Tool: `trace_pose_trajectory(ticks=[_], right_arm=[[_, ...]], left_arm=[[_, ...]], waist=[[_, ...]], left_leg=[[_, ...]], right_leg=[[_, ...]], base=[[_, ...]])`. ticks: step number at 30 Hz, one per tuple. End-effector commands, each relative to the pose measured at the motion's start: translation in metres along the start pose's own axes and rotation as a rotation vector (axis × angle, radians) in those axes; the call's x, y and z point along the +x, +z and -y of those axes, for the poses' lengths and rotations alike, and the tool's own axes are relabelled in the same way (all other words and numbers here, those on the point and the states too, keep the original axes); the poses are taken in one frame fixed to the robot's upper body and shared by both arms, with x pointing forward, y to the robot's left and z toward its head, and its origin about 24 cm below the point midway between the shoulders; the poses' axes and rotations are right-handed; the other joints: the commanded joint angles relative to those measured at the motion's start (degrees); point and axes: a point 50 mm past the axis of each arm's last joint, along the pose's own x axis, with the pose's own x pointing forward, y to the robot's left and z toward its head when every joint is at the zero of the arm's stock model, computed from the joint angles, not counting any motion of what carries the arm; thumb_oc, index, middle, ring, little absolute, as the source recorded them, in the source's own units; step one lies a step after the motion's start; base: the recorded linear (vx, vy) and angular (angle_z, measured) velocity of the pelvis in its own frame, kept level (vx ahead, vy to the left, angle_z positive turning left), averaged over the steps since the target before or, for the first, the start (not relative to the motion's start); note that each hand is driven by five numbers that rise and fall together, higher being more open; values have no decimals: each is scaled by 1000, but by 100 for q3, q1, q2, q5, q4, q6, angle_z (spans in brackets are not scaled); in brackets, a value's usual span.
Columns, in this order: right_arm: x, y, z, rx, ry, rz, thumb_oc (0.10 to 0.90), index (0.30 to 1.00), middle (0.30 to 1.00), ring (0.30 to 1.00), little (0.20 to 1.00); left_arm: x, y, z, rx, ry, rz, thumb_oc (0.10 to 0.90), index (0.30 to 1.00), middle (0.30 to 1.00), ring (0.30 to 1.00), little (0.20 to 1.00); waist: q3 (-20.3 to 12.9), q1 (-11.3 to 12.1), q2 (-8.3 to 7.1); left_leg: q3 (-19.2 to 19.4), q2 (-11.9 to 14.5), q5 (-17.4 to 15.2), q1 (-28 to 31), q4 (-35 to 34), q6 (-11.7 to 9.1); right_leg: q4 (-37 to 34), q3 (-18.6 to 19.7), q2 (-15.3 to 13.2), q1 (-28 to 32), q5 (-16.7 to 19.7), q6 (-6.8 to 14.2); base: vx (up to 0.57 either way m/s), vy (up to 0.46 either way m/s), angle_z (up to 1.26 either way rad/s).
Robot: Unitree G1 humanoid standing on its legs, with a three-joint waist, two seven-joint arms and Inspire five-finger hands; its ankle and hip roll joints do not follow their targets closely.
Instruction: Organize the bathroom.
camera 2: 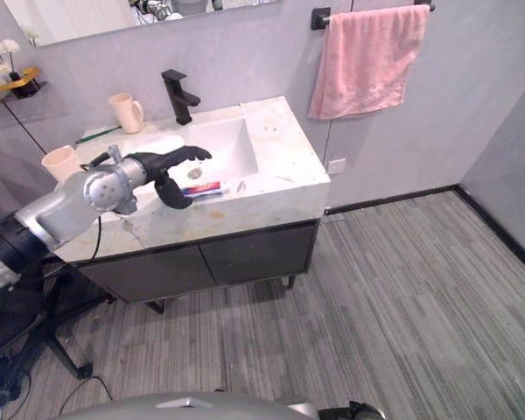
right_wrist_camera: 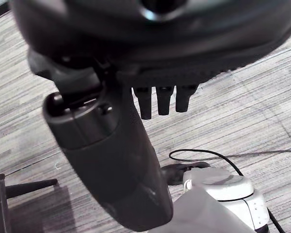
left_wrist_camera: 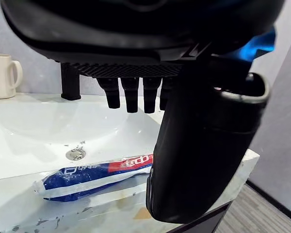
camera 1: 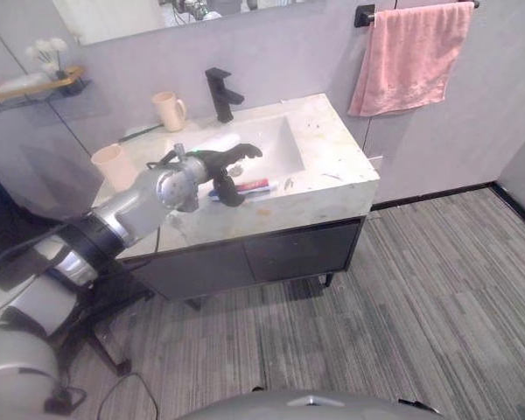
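Standing at the centre of the frame, the white marble vanity desk point(camera 1: 332, 166) with its dark cabinet is carrying a rectangular white basin point(camera 1: 271, 144), and a matte black faucet point(camera 1: 220, 93) is rising behind it. A pink towel point(camera 1: 411, 57) is hanging from a black bar at the upper right of the frame. A wooden wall shelf point(camera 1: 35, 87) is sitting at the upper left, holding a small vase of white flowers point(camera 1: 48, 54). A cream ceramic mug point(camera 1: 169, 110) is resting left of the faucet, and a peach plastic cup point(camera 1: 114, 165) is standing at the desk's left edge.

Reaching in from the lower left, the left hand point(camera 1: 220, 166) is hovering over the basin's front lip, its fingers spread apart and relaxed, holding nothing, the thumb pointing down. Just below it, the blue, white and red toothpaste tube point(left_wrist_camera: 94, 174) is lying flat on the desk's front strip, its long axis running left to right along the basin's edge; the thumb is hanging beside the tube's left end, though whether it is touching is unclear. The left hand is clearly the nearer one, and probably needs only to drop and close across the tube's width.

The right hand point(right_wrist_camera: 111, 160) is hanging over the striped grey floor, fingers straight.
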Motion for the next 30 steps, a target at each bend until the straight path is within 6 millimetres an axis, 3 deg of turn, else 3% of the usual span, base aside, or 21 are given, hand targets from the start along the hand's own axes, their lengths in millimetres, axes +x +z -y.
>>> trace_pose_trajectory(ticks=[1, 17, 30], right_arm=[[0, 4, -3, 53, -12, 29, 800, 900, 900, 900, 900], [-1, 0, -2, 55, -24, 26, 800, 900, 900, 900, 900], [-1, -6, 0, 52, -27, 26, 800, 900, 900, 900, 900]], left_arm=[[-4, 6, -91, 82, 256, -42, 800, 900, 900, 900, 900], [5, -1, -79, 158, 179, -122, 800, 900, 900, 900, 900], [5, -12, -83, 197, 177, -188, 800, 900, 900, 900, 900]], waist=[[-96, 1, -241], [-77, -128, -271], [-42, -229, -256]], left_leg=[[97, -354, -415, 301, 10, 206], [257, -372, -535, 399, 34, 275], [384, -435, -622, 442, 63, 347]], right_leg=[[-41, 292, 36, -266, 194, 326], [-41, 306, -11, -275, 217, 392], [22, 355, -80, -326, 234, 455]], base=[[57, 5, -3], [49, 24, -4], [44, 49, -5]])
